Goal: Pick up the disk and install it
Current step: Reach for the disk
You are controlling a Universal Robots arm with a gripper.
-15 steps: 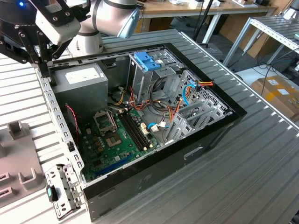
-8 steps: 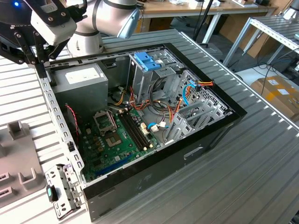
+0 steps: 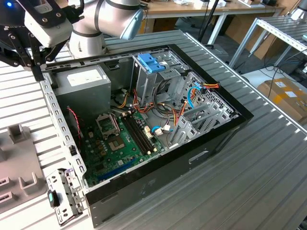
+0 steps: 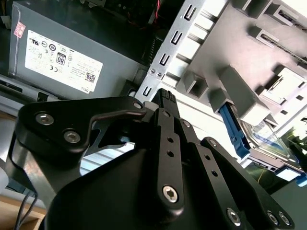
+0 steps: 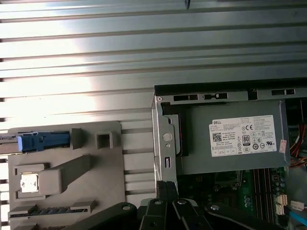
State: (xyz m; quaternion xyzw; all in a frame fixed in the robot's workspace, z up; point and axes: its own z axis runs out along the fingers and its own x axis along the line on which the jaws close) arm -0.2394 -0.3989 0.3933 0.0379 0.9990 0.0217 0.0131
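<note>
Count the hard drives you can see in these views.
1: the disk sits in the grey fixture beside the open computer case. More could be hidden inside the drive cage.

Open desktop computer case point(image 3: 192, 167) on a workbench: a white printed sticker point(image 4: 62, 62) with rows of small print and round marks sits on the grey power supply box point(image 4: 120, 52), and a small pink sticker point(image 4: 19, 29) sits at the box's corner.
</note>
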